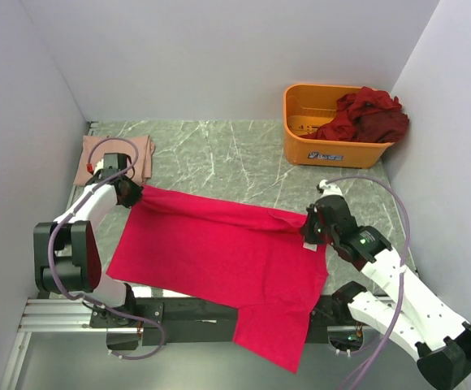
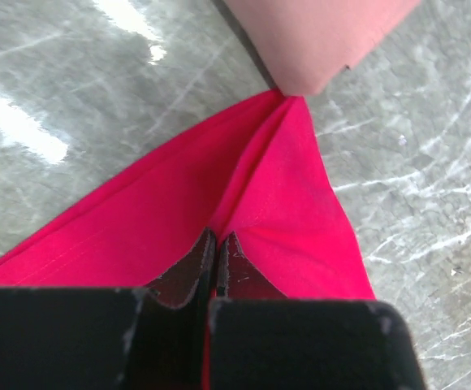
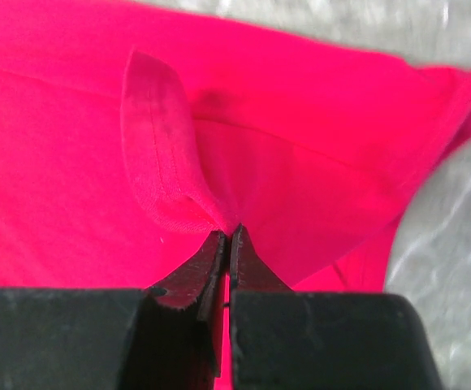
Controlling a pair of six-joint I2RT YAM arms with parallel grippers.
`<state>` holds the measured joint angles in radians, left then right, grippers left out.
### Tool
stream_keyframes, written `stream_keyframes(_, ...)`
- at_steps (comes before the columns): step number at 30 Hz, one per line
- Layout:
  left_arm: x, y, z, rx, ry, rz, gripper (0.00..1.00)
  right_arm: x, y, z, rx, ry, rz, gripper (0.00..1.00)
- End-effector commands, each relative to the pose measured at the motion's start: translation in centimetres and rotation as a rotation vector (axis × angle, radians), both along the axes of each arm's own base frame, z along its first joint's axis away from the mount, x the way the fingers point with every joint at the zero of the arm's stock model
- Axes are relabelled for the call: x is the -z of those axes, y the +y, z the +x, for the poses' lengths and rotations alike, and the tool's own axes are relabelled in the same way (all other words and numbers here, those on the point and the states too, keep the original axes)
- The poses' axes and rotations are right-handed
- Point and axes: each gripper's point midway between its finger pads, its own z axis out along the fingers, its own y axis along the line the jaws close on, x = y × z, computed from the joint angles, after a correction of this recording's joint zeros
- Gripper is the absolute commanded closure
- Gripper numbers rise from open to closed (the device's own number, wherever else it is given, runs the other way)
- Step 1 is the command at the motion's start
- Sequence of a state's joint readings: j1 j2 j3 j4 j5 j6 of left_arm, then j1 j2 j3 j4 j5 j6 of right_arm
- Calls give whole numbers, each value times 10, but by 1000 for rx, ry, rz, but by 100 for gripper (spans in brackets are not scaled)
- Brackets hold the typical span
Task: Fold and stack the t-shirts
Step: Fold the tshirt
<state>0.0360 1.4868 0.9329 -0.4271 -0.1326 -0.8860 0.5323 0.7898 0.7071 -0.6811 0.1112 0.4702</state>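
A bright pinkish-red t-shirt [image 1: 219,252] lies spread across the table, its lower part hanging over the near edge. My left gripper [image 1: 130,193] is shut on its far left corner; in the left wrist view the cloth [image 2: 252,195] bunches into the closed jaws. My right gripper [image 1: 310,227] is shut on its right edge by the collar [image 3: 158,154]. A folded pale dusty pink t-shirt [image 1: 118,154] lies at the far left, its corner showing in the left wrist view [image 2: 317,41]. Dark maroon t-shirts [image 1: 365,115] are heaped in the orange bin [image 1: 308,142].
The orange bin stands at the far right corner against the walls. White walls close the table on three sides. The marbled grey tabletop [image 1: 227,154] shows between the pink shirt and the bin.
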Motion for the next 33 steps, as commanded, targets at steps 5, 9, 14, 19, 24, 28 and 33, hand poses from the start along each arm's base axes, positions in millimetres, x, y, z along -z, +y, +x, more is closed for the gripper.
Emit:
stream_keyframes(5,-19,17,4,-29,-43,13,99,13,-21,-24,148,106,-11,98)
stream_keyframes(9,-33,18,12,-21,-60,18,99,9,-23,-21,143,93,-32,97)
stream_keyframes(14,-35,12,17,4,-42,-12,99,1,-14,-21,88,84,-7,96)
stream_keyframes(19,-28,22,4,-44,11,25,91,17,17,-43,-15,176,152,94)
stream_keyframes(24,-30,32,-5,-93,35,68,63,56,27,-90,5,388,263,85)
stream_keyframes(28,-45,41,-10,-133,15,106,29,50,32,-106,-25,404,340,59)
stream_keyframes(33,-79,28,6,-89,-112,51,1,14,33,-85,-89,260,312,36)
